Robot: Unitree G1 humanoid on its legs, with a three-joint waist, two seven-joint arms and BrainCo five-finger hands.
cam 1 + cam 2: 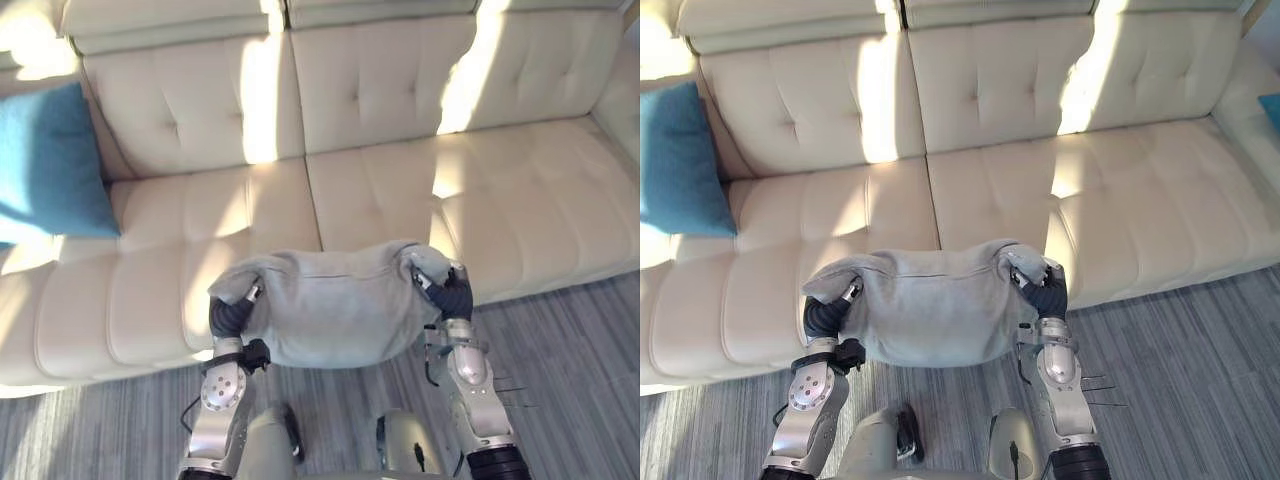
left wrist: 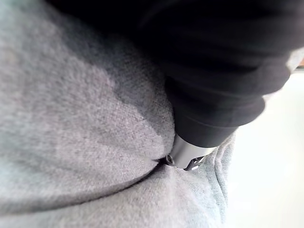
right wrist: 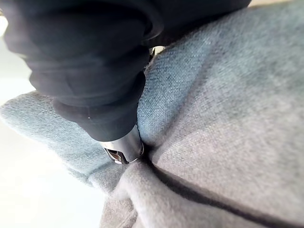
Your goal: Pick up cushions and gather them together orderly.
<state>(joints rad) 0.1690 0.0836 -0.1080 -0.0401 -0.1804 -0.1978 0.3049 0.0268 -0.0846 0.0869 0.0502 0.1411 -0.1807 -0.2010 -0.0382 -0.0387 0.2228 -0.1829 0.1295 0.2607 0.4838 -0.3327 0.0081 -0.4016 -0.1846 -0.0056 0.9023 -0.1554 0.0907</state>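
Left robot hand (image 1: 230, 316), right robot hand (image 1: 455, 298), pressing grey cushion (image 1: 330, 310) between them

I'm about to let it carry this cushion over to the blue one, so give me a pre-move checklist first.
1. Hold on grey cushion from both ends: ok, left hand at one end, right hand at the other.
2. Grip firmness: cannot tell, both hands sink into the cloth.
3. Lift off the sofa: cannot tell, the cushion overlaps the seat's front edge.
4. Sight of blue cushion: ok, leaning at the sofa's left end.
5. Landing spot: ok, bare seat beside the blue cushion.
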